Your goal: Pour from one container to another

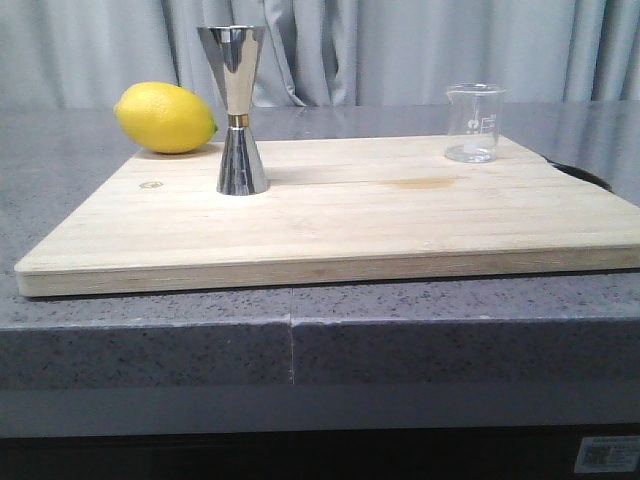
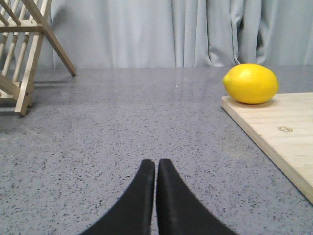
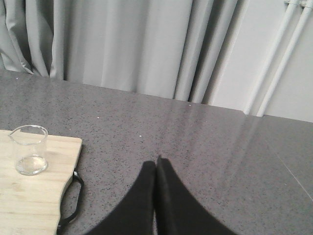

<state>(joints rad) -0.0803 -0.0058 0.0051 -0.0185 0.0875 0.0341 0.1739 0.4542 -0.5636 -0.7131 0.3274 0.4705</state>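
Seen from the front, a steel jigger [image 1: 237, 110] stands upright on the left part of a wooden cutting board [image 1: 340, 225], a small glass beaker [image 1: 473, 122] stands upright near the board's far right corner, well apart from it, and a lemon [image 1: 165, 117] lies at the far left corner, just behind the jigger; the jigger is tall with a narrow waist and a small foot, so a grip taken high or off-centre could tip it, and whether either vessel holds liquid cannot be told, though the beaker looks nearly empty. In the left wrist view the left gripper [image 2: 155, 169] has its fingers pressed together, over bare grey countertop [image 2: 122, 127] beside the board's edge, the lemon ahead; arriving pressed together like this, it would knock a vessel rather than take it. In the right wrist view the right gripper [image 3: 156, 166] is likewise pressed together over the counter, the beaker off to one side on the board; thin glass could skid or topple under a glancing touch
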